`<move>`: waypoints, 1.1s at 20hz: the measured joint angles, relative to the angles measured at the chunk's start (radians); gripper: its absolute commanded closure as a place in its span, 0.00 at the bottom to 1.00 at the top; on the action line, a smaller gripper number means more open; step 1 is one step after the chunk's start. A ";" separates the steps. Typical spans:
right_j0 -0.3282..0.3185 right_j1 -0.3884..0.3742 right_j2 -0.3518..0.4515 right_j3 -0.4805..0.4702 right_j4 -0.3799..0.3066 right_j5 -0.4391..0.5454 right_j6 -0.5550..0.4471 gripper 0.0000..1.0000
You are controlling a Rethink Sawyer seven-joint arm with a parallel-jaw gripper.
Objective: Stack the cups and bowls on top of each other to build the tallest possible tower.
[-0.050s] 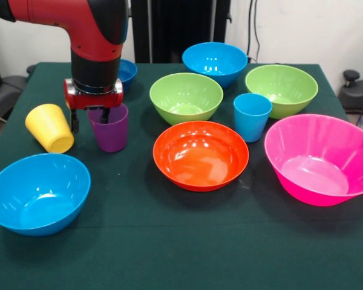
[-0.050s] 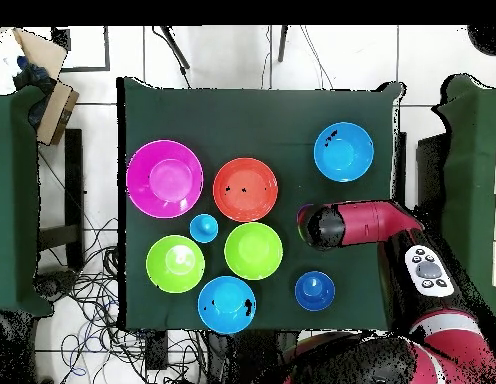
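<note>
The claw (image 1: 94,115) was found lowered over the upright purple cup (image 1: 109,127), fully open; a grasp and lift were judged next.

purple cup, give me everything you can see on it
The purple cup is a small translucent plastic tumbler, tapering toward its base, standing upright and mouth-up on the green tablecloth. It sits between the tilted yellow cup and the orange bowl, touching neither. The pincer hangs right at its rim, one dark finger seemingly dipping inside the mouth and another outside; actual contact can't be confirmed. In the overhead view the arm hides the cup almost entirely.
</note>
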 measured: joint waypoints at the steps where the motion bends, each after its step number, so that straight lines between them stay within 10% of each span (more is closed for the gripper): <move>1: 0.000 0.000 0.000 0.000 0.000 0.000 0.000 0.00; 4: 0.000 0.000 0.000 0.000 0.000 0.000 0.000 0.00; 5: 0.000 0.000 0.000 0.000 0.000 0.000 0.000 1.00; 22: 0.001 -0.013 0.010 0.001 0.004 0.000 0.000 1.00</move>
